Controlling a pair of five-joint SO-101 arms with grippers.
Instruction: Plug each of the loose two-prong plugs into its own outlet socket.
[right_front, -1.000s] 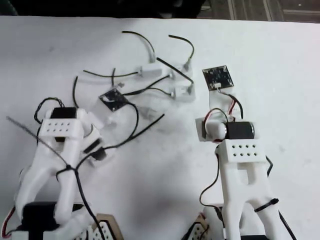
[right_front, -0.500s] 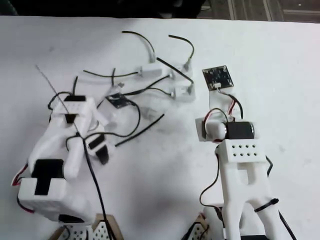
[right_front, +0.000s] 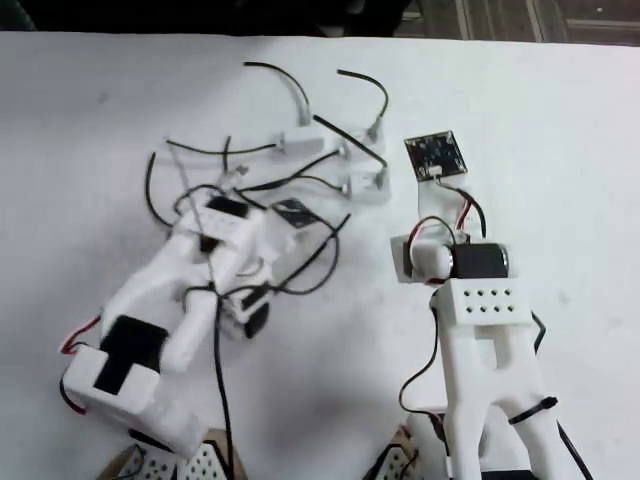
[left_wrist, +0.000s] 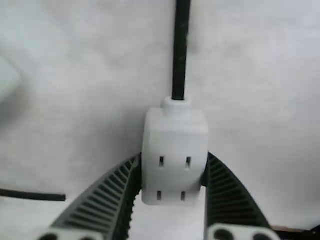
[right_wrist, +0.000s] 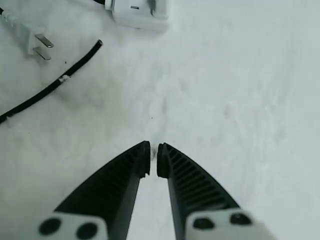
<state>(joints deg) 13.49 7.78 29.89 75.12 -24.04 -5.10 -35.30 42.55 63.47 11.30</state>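
**Item 1. Left gripper** (left_wrist: 172, 167): clamped on a white outlet socket (left_wrist: 175, 142), with one ribbed finger pressed to each flank. The socket's slotted face looks toward the wrist camera and every slot is vacant. Its black cord (left_wrist: 180, 50) runs straight away across the white table (left_wrist: 75, 60). You cannot tell whether the socket is lifted or resting on the surface.

**Item 2. Right gripper** (right_wrist: 153, 159): jaws drawn together to a hairline gap, with nothing between them, over bare table.

**Item 3. Two-prong plug** (right_wrist: 36, 42): lying loose with both prongs exposed, well apart from the right gripper. A cut cord end (right_wrist: 75, 62) lies near it, and a white connector body (right_wrist: 137, 11) sits at the frame edge.

**Item 4. Remaining stock** (right_front: 345, 165): in the high view, several small white connectors on short black cords lie tangled toward the far side, between the two arms. You cannot make out whether any pair there is already joined.

**Status (judged).**
- Early in the task: no mated pair can be confirmed.
- You have one socket in hand, unfilled, and at least one plug lying free.
- Left to do: bring a plug to the held socket, line its prongs up with the slots and press it home. Then repeat for each remaining pair.
- The empty right gripper looks like the one to fetch the plug.
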